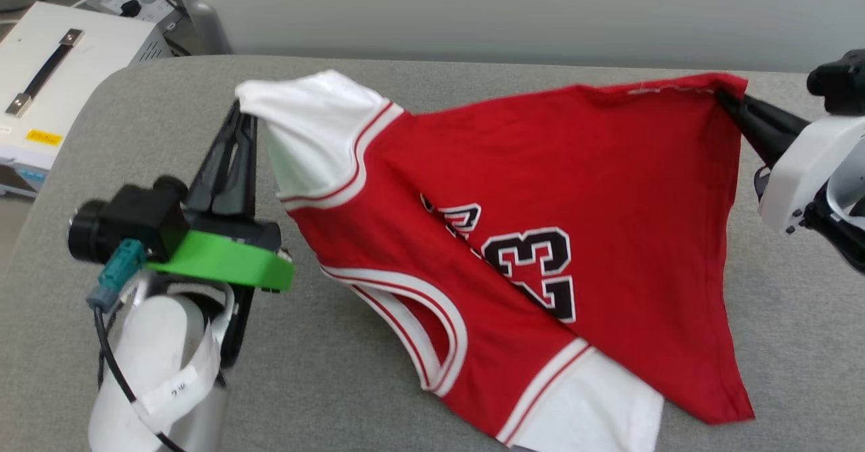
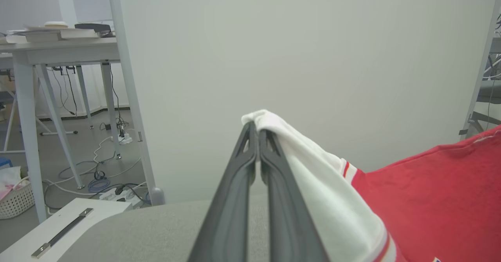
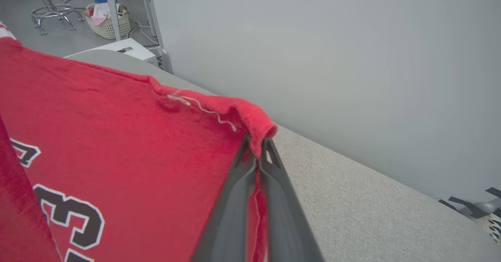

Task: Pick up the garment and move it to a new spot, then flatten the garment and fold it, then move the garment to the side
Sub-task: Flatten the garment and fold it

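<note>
The garment (image 1: 540,188), a red jersey with white sleeves and a black "23" print, hangs stretched between both grippers above the grey table (image 1: 338,384), its lower part resting on the tabletop. My left gripper (image 1: 240,111) is shut on the tip of a white sleeve (image 2: 297,152); in the left wrist view that gripper (image 2: 256,127) has the sleeve draped over its right finger. My right gripper (image 1: 726,97) is shut on the red hem corner (image 3: 258,125), and in the right wrist view that gripper (image 3: 256,142) has red cloth pinched between its fingers.
A pale wall panel (image 1: 513,6) runs along the table's far edge. A white box with a metal handle (image 1: 61,67) stands off the table's left end. Beyond it are a desk (image 2: 58,46), floor cables (image 2: 101,176) and a laundry basket (image 3: 107,23).
</note>
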